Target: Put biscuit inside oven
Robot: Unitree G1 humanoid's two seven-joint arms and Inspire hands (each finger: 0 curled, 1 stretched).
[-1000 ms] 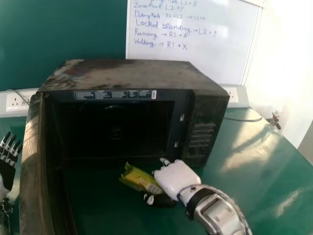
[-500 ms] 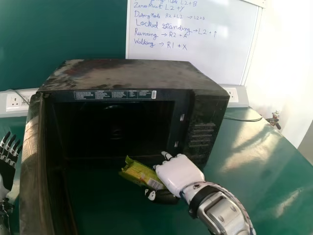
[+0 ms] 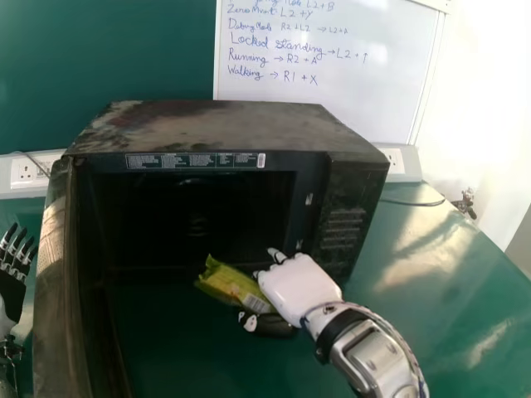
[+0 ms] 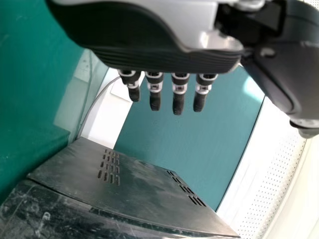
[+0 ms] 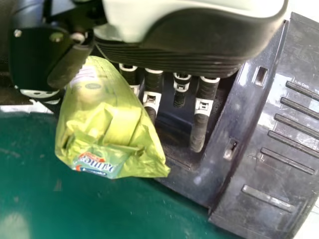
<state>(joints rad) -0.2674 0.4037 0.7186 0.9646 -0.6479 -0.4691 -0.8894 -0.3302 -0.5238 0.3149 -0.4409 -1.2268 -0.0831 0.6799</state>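
Note:
My right hand (image 3: 297,287) is in front of the oven's opening, near its right side, in the head view. Between its thumb and fingers it pinches the yellow-green biscuit packet (image 3: 226,282), which points left toward the cavity. In the right wrist view the hand (image 5: 184,42) has the packet (image 5: 107,119) between thumb and fingers, just outside the opening. The black oven (image 3: 353,191) stands with its door open on the left. My left hand (image 3: 14,274) is at the head view's left edge, fingers straight; the left wrist view shows this hand (image 4: 154,55) beside the oven.
The open door (image 3: 54,290) rises along the left, between my left hand and the opening. The green table (image 3: 448,307) extends right of the oven. A whiteboard (image 3: 323,66) and wall sockets (image 3: 29,171) are behind. A cable runs along the table's back right.
My right hand first rose slightly with the packet, then shifted a little left. The packet's far end is now higher and nearer the opening. The left hand has kept still.

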